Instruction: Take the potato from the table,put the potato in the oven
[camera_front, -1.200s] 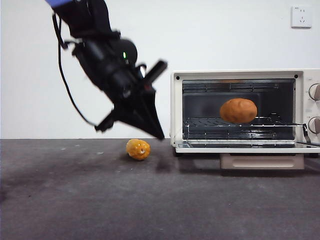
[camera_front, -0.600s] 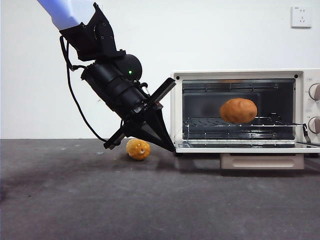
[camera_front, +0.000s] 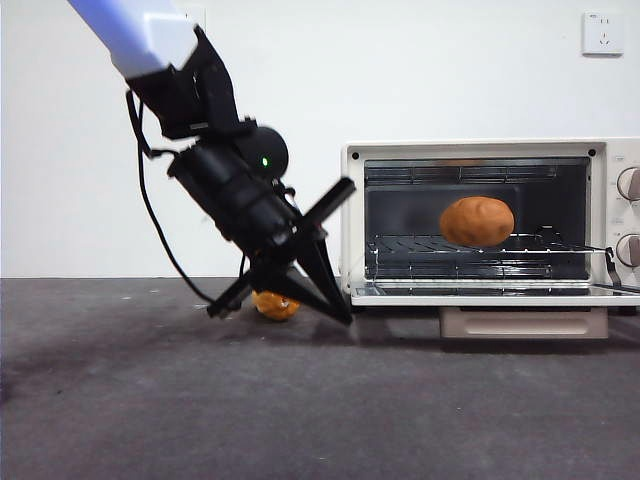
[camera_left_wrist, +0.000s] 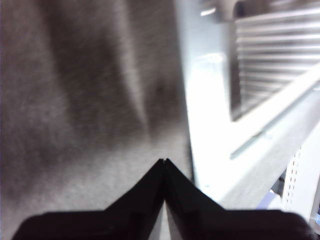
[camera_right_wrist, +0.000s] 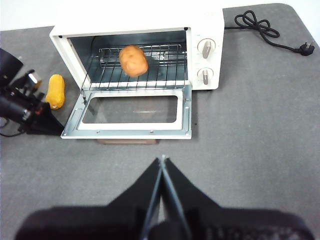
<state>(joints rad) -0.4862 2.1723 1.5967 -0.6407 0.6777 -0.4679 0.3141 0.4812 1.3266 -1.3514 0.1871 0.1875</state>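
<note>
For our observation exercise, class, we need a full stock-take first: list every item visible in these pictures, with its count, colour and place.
Smooth oval orange-brown potato: one, on the wire rack inside the oven.
Cream-white toaster oven: one, on the table, glass door folded down open, two round knobs.
Metal wire rack: one, silver, inside the oven.
Bumpy yellow-orange fruit-like lump: one, on the table beside the oven.
Black power cord: one, on the table to the right of the oven.
White wall sockets: two, upper wall.
Dark grey matte table: one, under everything.
Left pincer: black, shut, low by the oven's corner.
Right pincer: black, shut, high above the table.
</note>
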